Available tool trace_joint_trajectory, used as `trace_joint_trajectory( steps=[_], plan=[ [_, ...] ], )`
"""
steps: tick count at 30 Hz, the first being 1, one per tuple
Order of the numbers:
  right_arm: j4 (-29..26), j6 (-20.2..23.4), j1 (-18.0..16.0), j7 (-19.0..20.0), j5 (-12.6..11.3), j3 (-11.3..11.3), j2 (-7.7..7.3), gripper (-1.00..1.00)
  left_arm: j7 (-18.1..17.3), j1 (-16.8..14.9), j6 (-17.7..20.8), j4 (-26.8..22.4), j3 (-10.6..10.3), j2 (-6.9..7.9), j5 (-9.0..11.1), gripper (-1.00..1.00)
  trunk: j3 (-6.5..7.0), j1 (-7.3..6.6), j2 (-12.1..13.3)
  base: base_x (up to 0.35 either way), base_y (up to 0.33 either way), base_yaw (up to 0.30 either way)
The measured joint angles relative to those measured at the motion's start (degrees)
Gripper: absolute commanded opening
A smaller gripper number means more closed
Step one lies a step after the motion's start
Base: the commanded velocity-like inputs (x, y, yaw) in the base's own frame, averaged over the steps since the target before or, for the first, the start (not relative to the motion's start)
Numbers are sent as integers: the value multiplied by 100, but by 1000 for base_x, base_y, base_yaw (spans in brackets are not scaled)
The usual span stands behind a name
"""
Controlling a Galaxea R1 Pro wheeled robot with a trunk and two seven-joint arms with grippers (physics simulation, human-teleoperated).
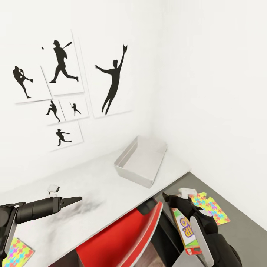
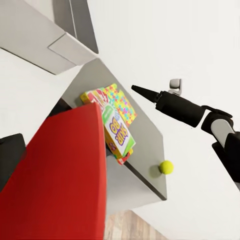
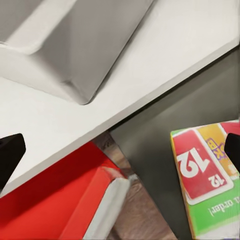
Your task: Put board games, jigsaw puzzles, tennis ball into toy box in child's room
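Observation:
The light-grey toy box (image 1: 141, 161) stands empty on the pale table (image 1: 92, 178) by the wall corner; its corner (image 3: 75, 50) shows in the right wrist view. On the lower dark grey section lie the SKIP-BO board game (image 1: 187, 228) (image 2: 118, 132) (image 3: 205, 175), a jigsaw puzzle (image 1: 209, 207) (image 2: 120, 102) partly under it, and the tennis ball (image 2: 166, 167) at the near end. A second jigsaw puzzle (image 1: 16, 253) lies on the pale top at the left. My right gripper (image 1: 166, 196) (image 3: 122, 152) hovers open, empty, beside the SKIP-BO box. My left gripper (image 1: 74, 201) hangs empty over the pale top.
A red chair (image 1: 126, 233) (image 2: 60, 175) is tucked under the table's front edge between my arms. Black baseball-player posters (image 1: 61, 66) hang on the white wall behind. The wall corner closes in the table on the right. Wood floor (image 2: 130, 225) shows below the cabinet.

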Motion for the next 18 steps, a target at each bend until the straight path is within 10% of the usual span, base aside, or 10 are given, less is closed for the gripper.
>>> trace_joint_trajectory(
  steps=[18],
  plan=[
    [1, -1, 0, 0, 0, 0, 0, 100, 0, 0, -105, -1, 1, -3, 1, 100, 0, 1, 0, 149, 0, 13]
  ],
)
